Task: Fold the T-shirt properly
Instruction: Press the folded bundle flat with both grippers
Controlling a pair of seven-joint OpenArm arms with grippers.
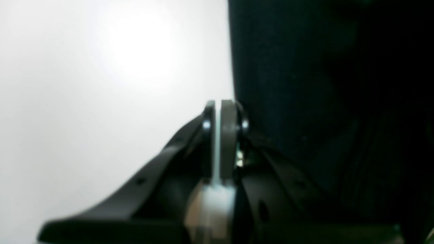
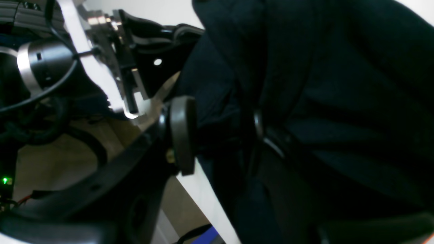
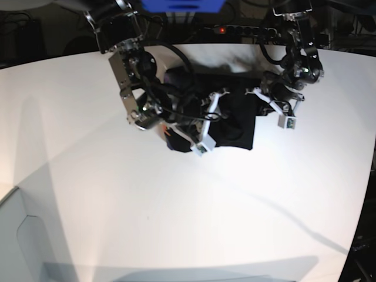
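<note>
The T-shirt [image 3: 235,120] lies bunched in a dark heap on the white table [image 3: 176,223], toward the table's far edge, with both arms over it. The right claw [image 2: 220,135] is part open at the T-shirt: in the right wrist view one round pad [image 2: 183,135] shows against black cloth on one side, the other finger is mostly buried in the folds, and the fabric spills over and past the claw, filling most of that view. The left claw [image 1: 222,135] sits just beside the T-shirt's straight edge, its two fingers drawn nearly together with only a thin pale slit between them; the left wrist view shows no cloth in that slit, and the dark fabric [image 1: 305,101] runs alongside the nearer finger, close to touching it. That view is blurred, so whether any thread of cloth is caught at the tips cannot be told. The base view gives what the wrist cameras do not: the whole heap, the right arm [image 3: 141,88] leaning in from the side of the heap and the left arm [image 3: 291,76] at the heap's opposite side, with bare table all around. The right wrist view alone shows the table's edge [image 2: 206,203] under the cloth and cabling beyond it.
</note>
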